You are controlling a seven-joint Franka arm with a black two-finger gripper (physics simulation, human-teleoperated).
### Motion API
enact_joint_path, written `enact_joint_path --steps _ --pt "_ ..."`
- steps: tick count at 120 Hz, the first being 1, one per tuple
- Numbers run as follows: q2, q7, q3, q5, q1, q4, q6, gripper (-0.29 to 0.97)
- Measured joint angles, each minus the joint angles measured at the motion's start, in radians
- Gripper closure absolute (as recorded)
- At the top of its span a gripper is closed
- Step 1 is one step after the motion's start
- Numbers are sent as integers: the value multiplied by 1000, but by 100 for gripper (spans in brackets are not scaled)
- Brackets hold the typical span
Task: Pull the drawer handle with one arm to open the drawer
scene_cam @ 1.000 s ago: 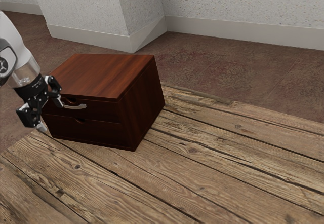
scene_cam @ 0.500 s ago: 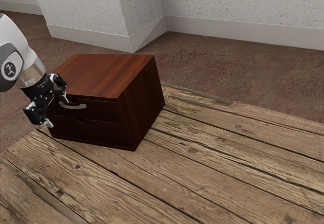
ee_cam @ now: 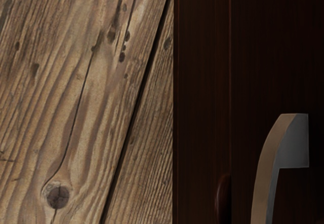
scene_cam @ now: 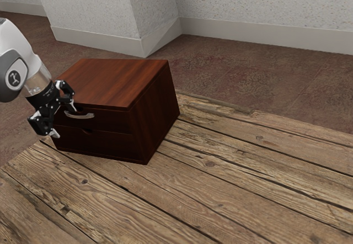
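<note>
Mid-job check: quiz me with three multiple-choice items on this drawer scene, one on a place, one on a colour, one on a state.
1. Where is the gripper relative to the cabinet?
A) above its top
B) at its front, by the end of the handle toward the exterior view's left
C) at its back

2. What colour is the handle?
A) grey
B) red
C) green

3. What state is the upper drawer in?
A) pulled far out
B) taken out of the cabinet
C) shut, front flush with the cabinet

Answers:
1 B: the exterior view shows the hand against the front, beside the handle's end.
2 A: it renders grey in both views.
3 C: its front lines up with the front of the lower drawer.
</note>
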Motion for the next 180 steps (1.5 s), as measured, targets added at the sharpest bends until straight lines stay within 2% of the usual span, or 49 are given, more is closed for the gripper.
enact_joint_path --steps 28,51,75,119,180 --pt "5 6 0 0 2 0 16 1" --pt "5 8 1 0 0 -1 25 28" --pt "4 11 19 2 -13 -3 29 40" --pt "-8 13 22 3 -12 -36 30 45" --pt "-109 12 20 2 4 -152 32 45"
